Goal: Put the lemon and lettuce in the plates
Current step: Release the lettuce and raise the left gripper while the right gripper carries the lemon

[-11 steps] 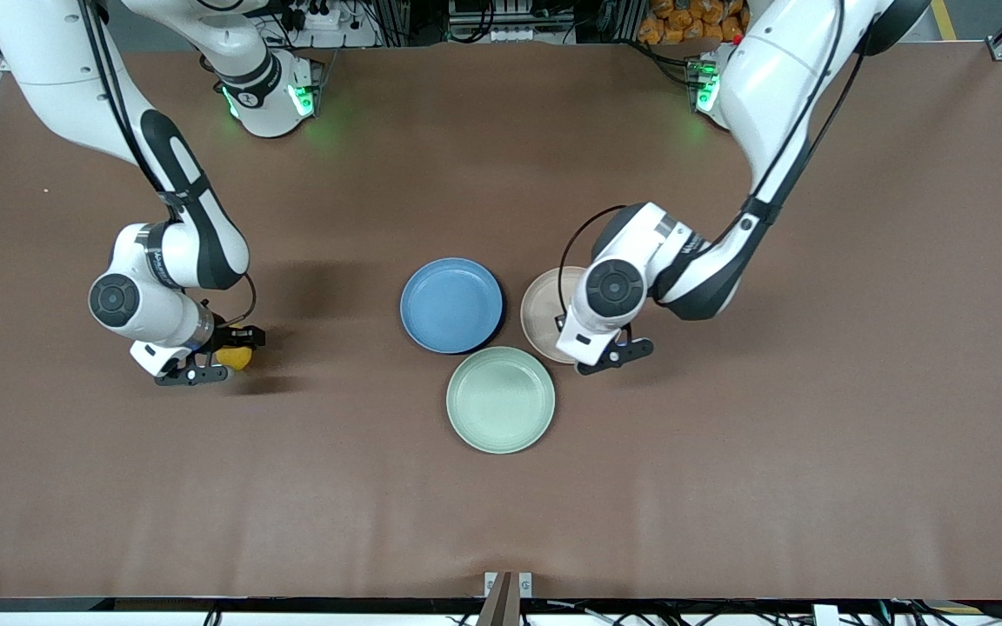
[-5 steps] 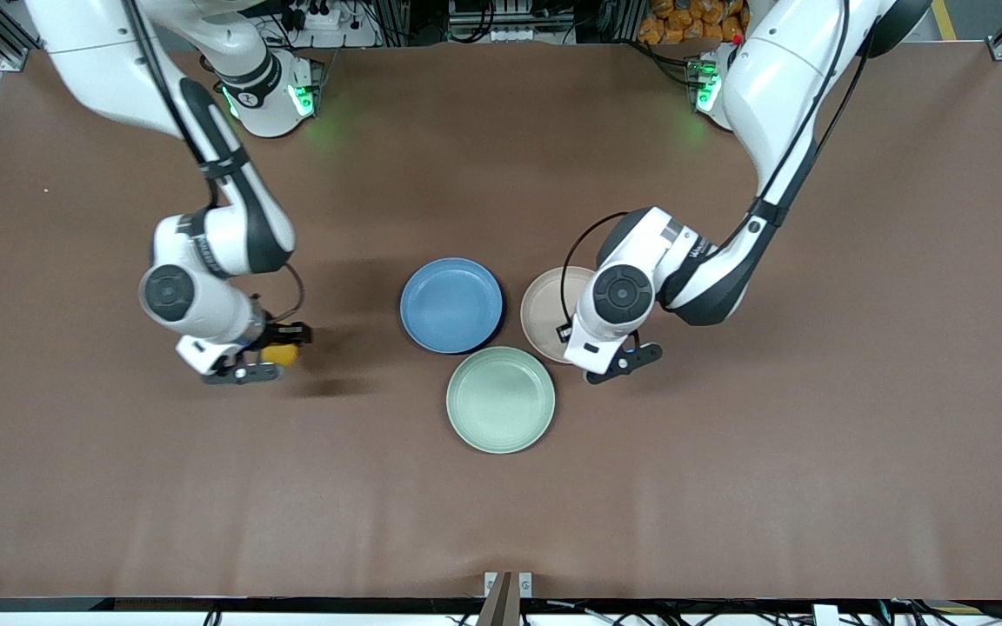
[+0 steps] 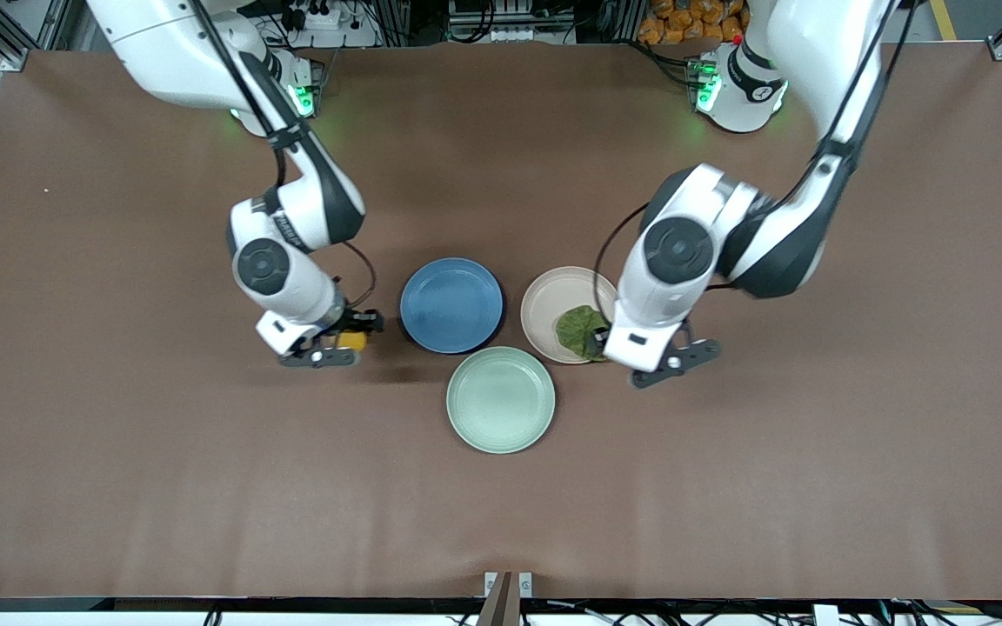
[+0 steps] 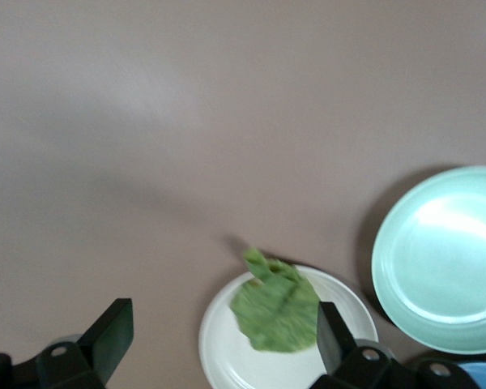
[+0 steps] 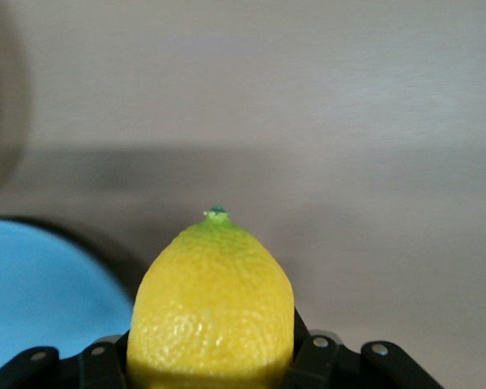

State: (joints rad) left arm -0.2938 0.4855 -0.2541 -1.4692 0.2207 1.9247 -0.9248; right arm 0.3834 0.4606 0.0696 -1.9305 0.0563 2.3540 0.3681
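We see the lemon (image 5: 213,305) clamped between the fingers of the right gripper (image 3: 337,342), its long axis running out along the fingers and its small green-tipped nub end pointing away from the wrist. In the front view only a sliver of its yellow skin (image 3: 351,341) shows past the black fingers. The gripper holds it over bare table just beside the blue plate (image 3: 451,304), on the side toward the right arm's end; in the right wrist view the plate's blue rim (image 5: 40,292) curves in beside the fruit.

The lettuce (image 3: 580,331) lies in the beige-pink plate (image 3: 549,300), on the part nearer the front camera and toward the left arm's end, with its edge close to the rim. In the left wrist view its pointed stem end (image 4: 253,259) reaches the plate's rim (image 4: 219,324) while the broad wrinkled part (image 4: 277,312) spreads toward the middle.

The left gripper (image 3: 651,352) hangs over that plate's rim with its fingers spread wide, holding nothing.

The mint-green plate (image 3: 501,399) sits nearest the front camera, its rim almost meeting both other plates. The three form a tight cluster mid-table, and the brown table (image 3: 814,452) lies open on every side of them.
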